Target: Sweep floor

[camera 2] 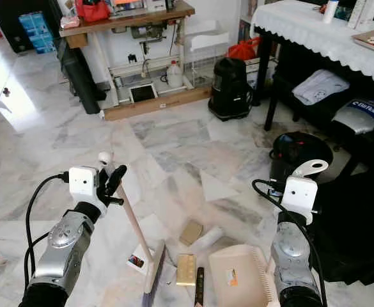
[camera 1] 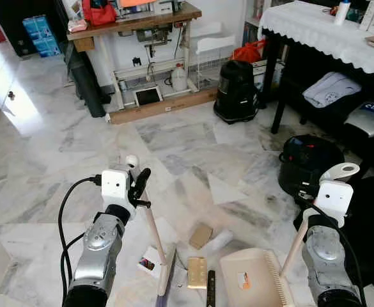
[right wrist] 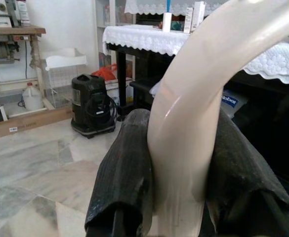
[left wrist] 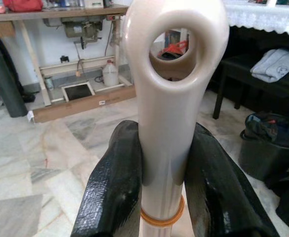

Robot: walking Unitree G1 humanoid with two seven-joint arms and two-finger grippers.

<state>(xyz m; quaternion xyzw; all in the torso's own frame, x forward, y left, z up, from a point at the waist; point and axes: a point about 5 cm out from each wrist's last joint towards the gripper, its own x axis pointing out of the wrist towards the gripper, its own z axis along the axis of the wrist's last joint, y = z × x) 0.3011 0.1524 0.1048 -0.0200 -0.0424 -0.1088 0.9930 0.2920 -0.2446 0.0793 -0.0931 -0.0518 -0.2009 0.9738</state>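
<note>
Left gripper (left wrist: pixel 166 187): jaws closed on the broom handle (camera 1: pixel 149 220) near its top, one black finger (left wrist: pixel 115 187) on each side; the looped end of the handle stands out beyond the fingers.
Right gripper (right wrist: pixel 179 177): jaws closed on the dustpan handle (camera 1: pixel 294 246) just under its curved top, the fingers pressed against both sides.
Broom: cream handle slants down from the left gripper toward the robot's right; the broom head (camera 1: pixel 166 268) sits on the floor (camera 1: pixel 59 141), low in the head views and just left of centre.
Dustpan (camera 1: pixel 254 278): cream pan lies flat on the floor before the right arm, with a small sticker on it and a ridged right edge; its handle rises to the right gripper.
Litter: a brown block (camera 1: pixel 200 235) and a pale roll (camera 1: pixel 220 240) lie just beyond the pan; a yellow slab (camera 1: pixel 197 272) and a dark stick (camera 1: pixel 210 289) lie between broom head and pan; a white card (camera 1: pixel 151 262) lies just left of the broom head.
Floor: grey-veined marble tiles, bright with glare at the far left.
Far side: a wooden table (camera 1: pixel 135 22) with a sewing machine's motor slung under it, a white jug (camera 1: pixel 179 78) beneath, a long cardboard box (camera 1: pixel 161 105) on the floor.
Right side: a dark table with a white lace cloth (camera 1: pixel 327 32), a black vacuum (camera 1: pixel 236 91) beside its leg, a black bucket (camera 1: pixel 310 163) nearer the right arm.
</note>
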